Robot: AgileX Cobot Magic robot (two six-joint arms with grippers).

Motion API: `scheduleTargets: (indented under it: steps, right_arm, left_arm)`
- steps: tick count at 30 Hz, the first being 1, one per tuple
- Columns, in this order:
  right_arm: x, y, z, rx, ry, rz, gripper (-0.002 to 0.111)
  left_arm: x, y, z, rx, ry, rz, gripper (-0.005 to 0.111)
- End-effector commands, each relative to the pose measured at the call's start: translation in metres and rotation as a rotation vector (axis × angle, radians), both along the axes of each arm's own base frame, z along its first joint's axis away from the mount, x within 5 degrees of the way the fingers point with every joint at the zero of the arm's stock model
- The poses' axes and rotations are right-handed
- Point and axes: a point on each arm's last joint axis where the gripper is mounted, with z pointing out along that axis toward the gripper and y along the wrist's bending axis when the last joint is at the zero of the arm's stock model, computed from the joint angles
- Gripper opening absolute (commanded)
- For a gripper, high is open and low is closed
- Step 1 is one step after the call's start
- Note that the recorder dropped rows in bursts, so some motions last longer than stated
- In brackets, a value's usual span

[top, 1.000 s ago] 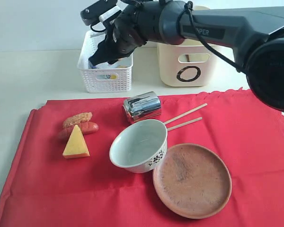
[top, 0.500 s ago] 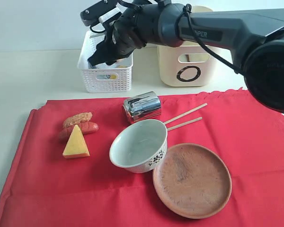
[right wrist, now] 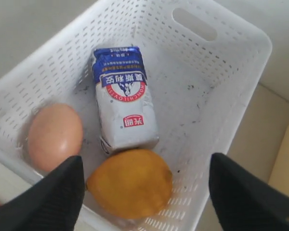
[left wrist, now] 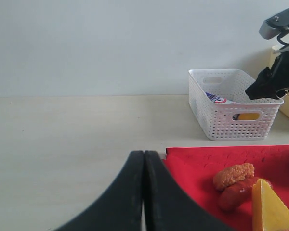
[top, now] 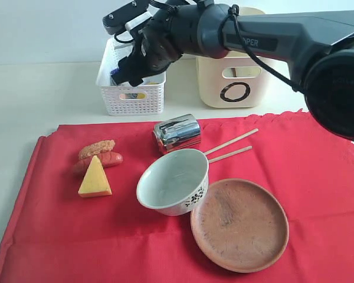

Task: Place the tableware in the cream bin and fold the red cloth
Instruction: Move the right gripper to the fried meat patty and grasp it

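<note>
The right gripper (right wrist: 145, 162) hangs over the white basket (top: 131, 88) with its jaws spread wide and nothing between them. Inside the basket lie a milk carton (right wrist: 123, 103), an egg (right wrist: 54, 136) and a lemon (right wrist: 130, 183). The left gripper (left wrist: 143, 161) has its jaws pressed together, holding nothing, over the bare table just off the red cloth (top: 59, 236).

Taking the pale bowl (top: 173, 188) as the dial's centre in the exterior view, the steel cup (top: 177, 134) lies on its side at 12 o'clock and the two chopsticks (top: 231, 147) at 2. The clay plate (top: 239, 224) is at 4 – its rim seems to touch the bowl, though the angle leaves that unsure. The cheese wedge (top: 94, 178) and sausage (top: 100, 160) sit at 9. All rest on the spread cloth. Beyond it the basket stands at 11 and the cream bin (top: 230, 79) at 1 – close behind the steel cup.
</note>
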Motion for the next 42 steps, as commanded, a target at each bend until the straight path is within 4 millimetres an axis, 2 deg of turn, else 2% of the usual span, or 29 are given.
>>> scheduleTargets:
  steps: [1,7,11,17,22,27,35,42]
  right_arm:
    - [-0.003,-0.004,0.018,0.015,0.012,-0.031,0.069]
    - [-0.014,-0.003,0.042,0.105,0.063,-0.068,0.069]
    - [-0.028,0.007,0.052,0.118,0.126,-0.005,0.067]
    - [-0.057,0.032,0.046,0.037,0.273,0.198,0.065]
    - [-0.074,0.055,0.043,0.099,0.334,0.334,0.065]
    - [-0.077,0.067,0.018,0.107,0.386,0.388,0.065]
    - [-0.071,0.071,-0.020,0.098,0.419,0.370,0.065]
    - [-0.066,0.075,-0.036,0.123,0.403,0.355,0.065]
  left_arm:
    - [0.000,0.000,-0.001,0.000,-0.005,0.000,0.000]
    - [0.000,0.000,-0.001,0.000,-0.005,0.000,0.000]
    - [0.000,0.000,-0.001,0.000,-0.005,0.000,0.000]
    - [0.000,0.000,-0.001,0.000,-0.005,0.000,0.000]
    - [0.000,0.000,-0.001,0.000,-0.005,0.000,0.000]
    - [0.000,0.000,-0.001,0.000,-0.005,0.000,0.000]
    - [0.000,0.000,-0.001,0.000,-0.005,0.000,0.000]
    - [0.000,0.000,-0.001,0.000,-0.005,0.000,0.000]
